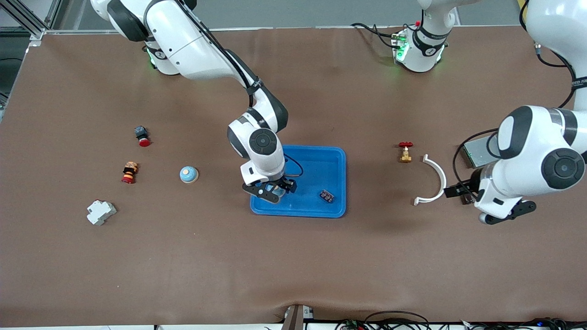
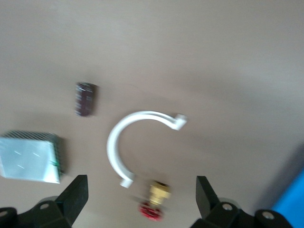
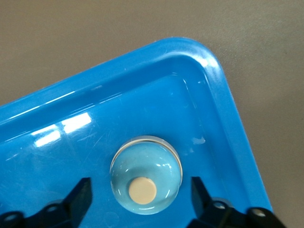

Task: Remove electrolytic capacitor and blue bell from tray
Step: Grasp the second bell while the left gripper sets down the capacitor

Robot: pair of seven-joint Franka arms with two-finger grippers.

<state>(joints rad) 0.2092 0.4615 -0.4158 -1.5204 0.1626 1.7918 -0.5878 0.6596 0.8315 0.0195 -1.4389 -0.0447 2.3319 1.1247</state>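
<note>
Your right gripper [image 1: 271,189] hangs over the blue tray [image 1: 330,158], fingers apart astride a bell [image 3: 146,183] resting in the tray. Your left gripper [image 2: 141,199], fingers spread and empty, hovers at the left arm's end over a capacitor [image 2: 85,99] lying beside a white clip [image 2: 127,138].

The left pincer [image 2: 141,199], spread open, hangs over a white clip [image 2: 124,145]; capacitor [image 2: 85,99], valve [image 2: 154,204] and box [image 2: 29,157] lie near it on the worktop [image 2: 213,61].
</note>
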